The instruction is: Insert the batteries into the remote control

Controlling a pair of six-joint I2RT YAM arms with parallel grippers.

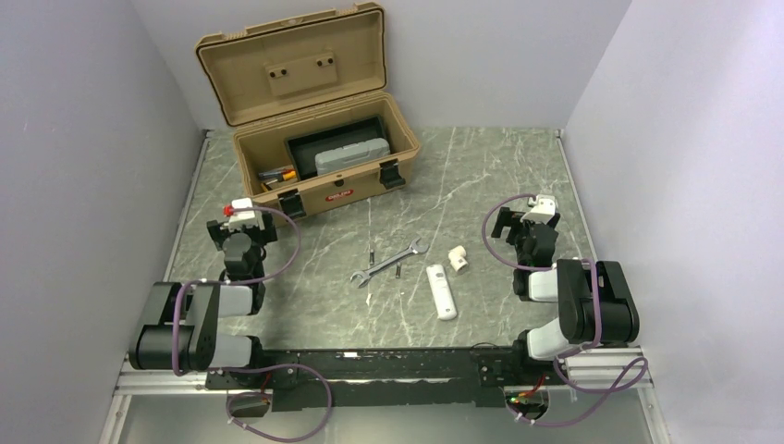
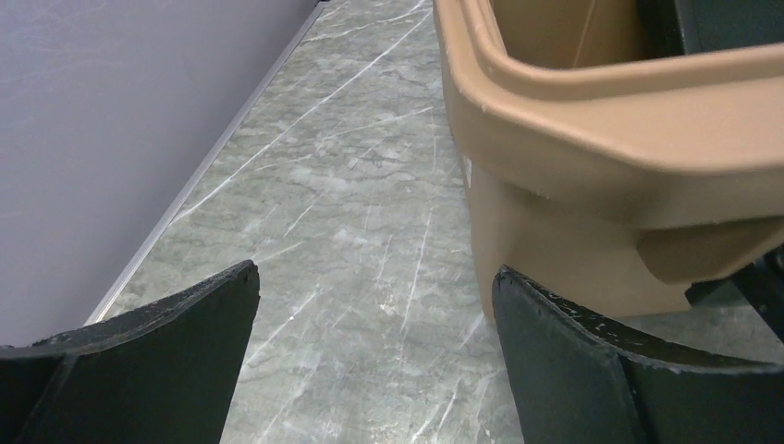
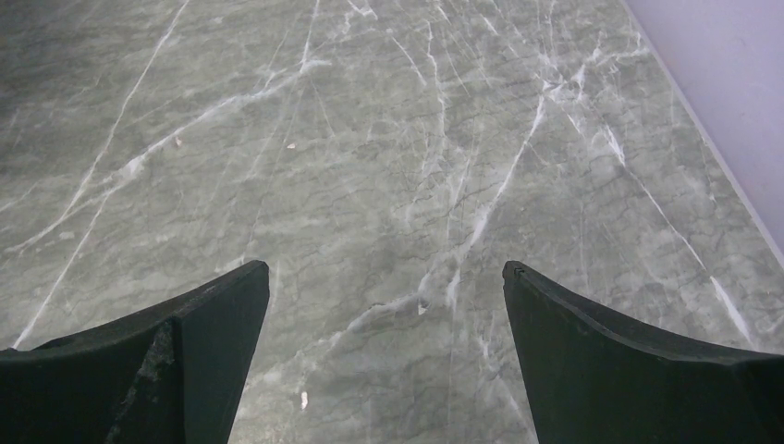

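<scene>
The remote control (image 1: 441,291) is a slim white bar lying flat on the marble table, near the middle front. Two thin dark sticks (image 1: 370,252) (image 1: 398,271) lie beside the silver wrench (image 1: 388,264); they are too small to tell whether they are the batteries. My left gripper (image 1: 240,225) (image 2: 374,277) hovers open and empty over the table, just left of the tan toolbox's corner. My right gripper (image 1: 525,222) (image 3: 385,268) is open too, over bare marble right of the remote, with nothing between its fingers.
The tan toolbox (image 1: 324,190) (image 2: 592,139) stands open at the back left, with a black tray, a grey case and orange-yellow items inside. A small white curved piece (image 1: 458,259) lies just behind the remote. Grey walls close in the left, right and back.
</scene>
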